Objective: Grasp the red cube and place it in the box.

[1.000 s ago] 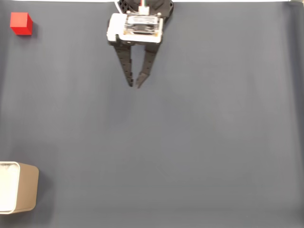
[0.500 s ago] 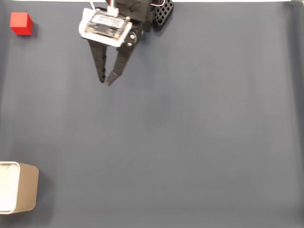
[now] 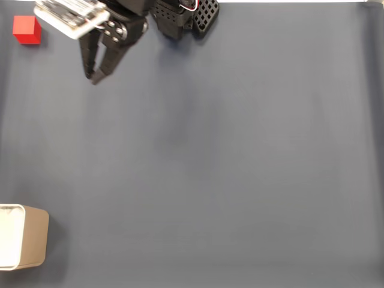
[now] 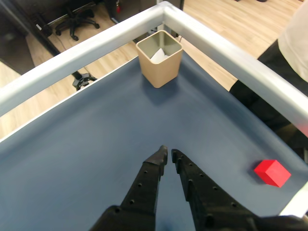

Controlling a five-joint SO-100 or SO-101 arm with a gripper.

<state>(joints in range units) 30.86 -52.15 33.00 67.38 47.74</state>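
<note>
End effector (image 3: 95, 77): two long black tapered fingers (image 4: 144, 190), matte plastic, with rows of small round holes along their faces and pointed tips. White rectangular module (image 3: 71, 15) mounted on the wrist, dark component on top. Black arm body behind with a perforated grid panel (image 3: 206, 9); red and white wires at it.
</note>
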